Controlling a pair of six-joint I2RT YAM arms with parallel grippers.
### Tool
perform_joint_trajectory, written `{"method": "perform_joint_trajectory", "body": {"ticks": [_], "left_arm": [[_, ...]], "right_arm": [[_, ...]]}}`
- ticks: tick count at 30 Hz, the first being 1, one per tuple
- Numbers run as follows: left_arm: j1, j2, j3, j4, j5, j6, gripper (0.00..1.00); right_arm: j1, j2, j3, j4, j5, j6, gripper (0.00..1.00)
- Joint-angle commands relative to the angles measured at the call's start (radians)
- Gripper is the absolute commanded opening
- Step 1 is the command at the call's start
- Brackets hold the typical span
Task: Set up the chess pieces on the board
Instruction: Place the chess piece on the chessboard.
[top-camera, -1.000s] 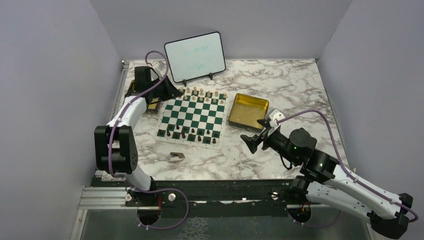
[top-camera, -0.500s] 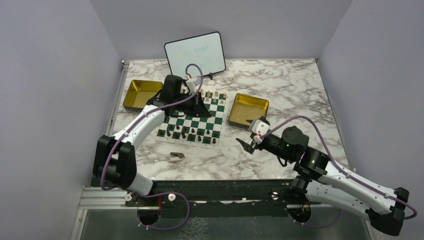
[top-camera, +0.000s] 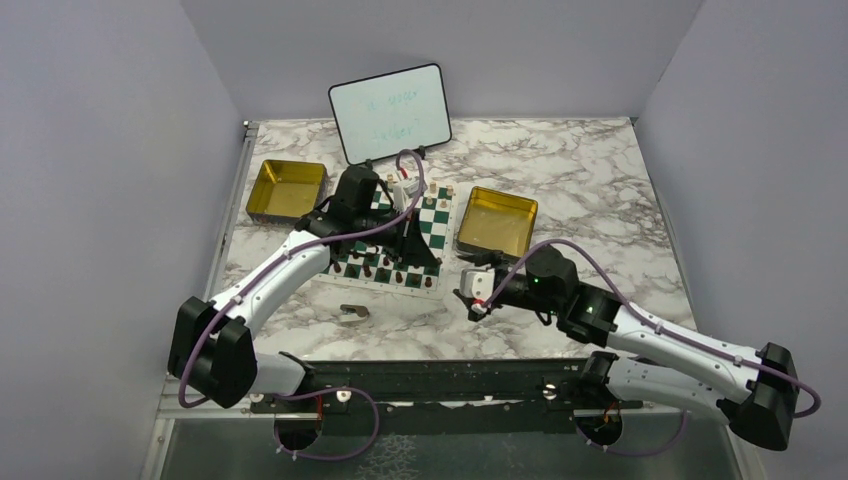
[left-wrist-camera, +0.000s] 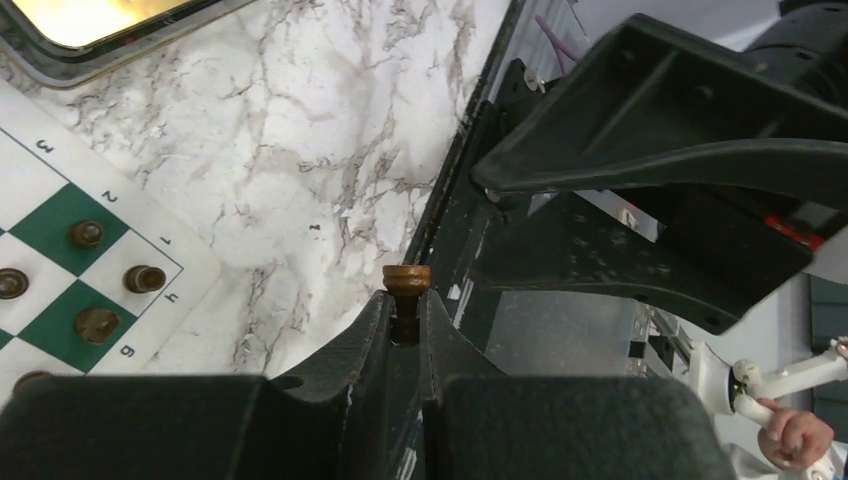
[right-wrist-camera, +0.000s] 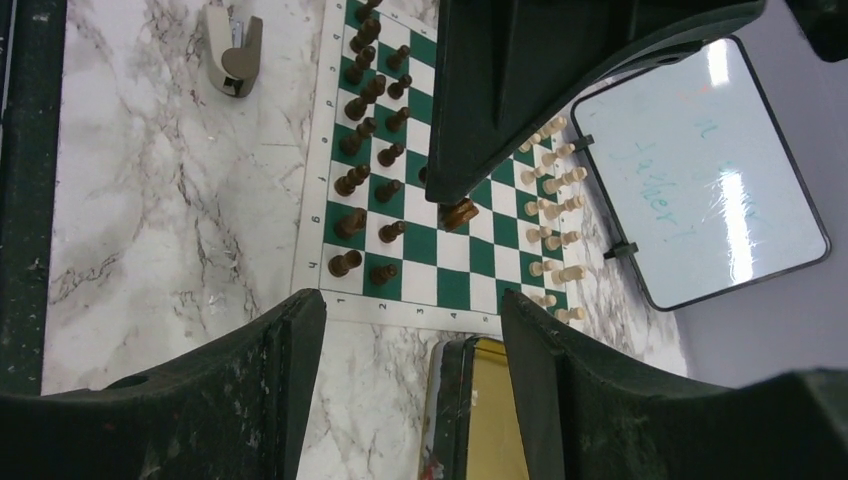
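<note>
The board (top-camera: 437, 215), green and white checks, lies mid-table. Dark brown chess pieces (top-camera: 381, 272) fill its near rows and light tan ones (top-camera: 434, 190) line the far edge. My left gripper (top-camera: 424, 256) hangs over the board's near right part, shut on a dark brown chess piece (left-wrist-camera: 405, 280) whose round base sticks out past the fingertips. That piece (right-wrist-camera: 458, 213) also shows in the right wrist view, hovering above the squares. My right gripper (right-wrist-camera: 410, 330) stands open and empty just off the board's near right corner (top-camera: 468, 298).
A gold tin (top-camera: 497, 220) sits right of the board and another (top-camera: 287, 188) to its left. A whiteboard (top-camera: 390, 112) stands behind. A brownish-grey stapler (top-camera: 352, 314) lies on the marble in front of the board.
My left arm swung from the board's far left part to its near right part, carrying the dark piece. The right arm moved left toward the board's corner, its jaws narrowing.
</note>
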Motion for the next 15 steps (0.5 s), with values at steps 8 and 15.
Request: {"method": "perform_joint_trajectory", "body": {"ticks": [8,15], "left_arm": [[-0.008,-0.026,-0.026,-0.014,0.128,0.022,0.03],[-0.015,-0.036,-0.022,-0.016,0.148,0.016,0.03]], "right_arm": [[0.005,0.097,0.036,0.111,-0.036,-0.086,0.52],[0.005,0.136,0.067,0.081,-0.061,-0.129,0.52]]}}
